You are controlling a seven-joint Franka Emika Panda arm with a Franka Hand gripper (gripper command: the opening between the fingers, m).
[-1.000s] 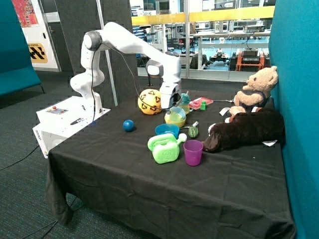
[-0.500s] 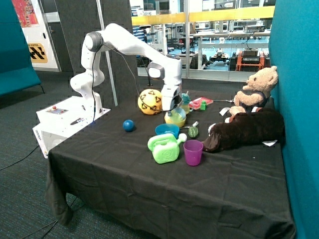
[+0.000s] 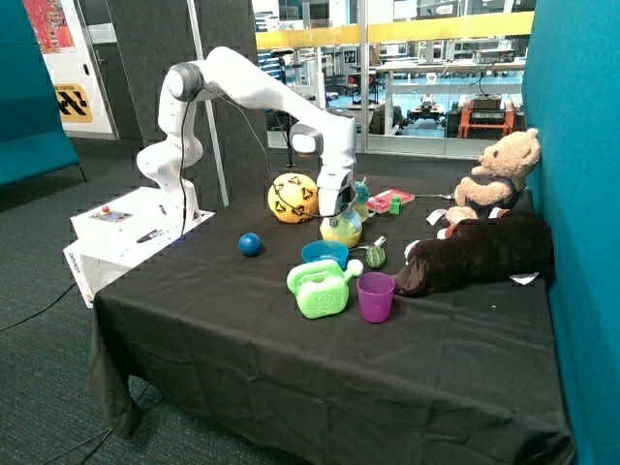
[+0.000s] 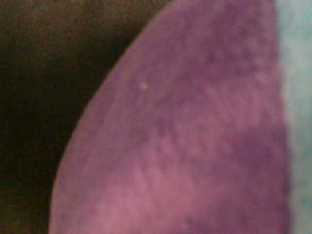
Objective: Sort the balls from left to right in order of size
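Reaching down from the white arm [image 3: 254, 85], the gripper [image 3: 334, 212] sits low over the yellow-green bowl [image 3: 341, 231], toward the far edge of the black-draped table [image 3: 291, 368]; whether its grip is released or clenched cannot be told, since the bowl and the arm's own body hide it. Wrist view filled by a rounded purple surface [image 4: 195, 136] pressed close to the lens, dark cloth beside it; what it is cannot be told. Yellow ball [image 3: 292, 198] with black markings rests just beside the gripper, on the side toward the robot base, near the far edge. Small blue ball [image 3: 251, 244] lies apart from it, nearer the base-side edge of the table. Blue bowl [image 3: 325, 254] touches the yellow-green bowl on its near side. Green watering can [image 3: 321, 289] and purple cup [image 3: 376, 296] stand side by side closer to the front. Dark plush toy [image 3: 475, 254] lies along the wall-side edge, teddy bear [image 3: 496, 174] seated at the far corner behind it. No writing on the table items is readable.
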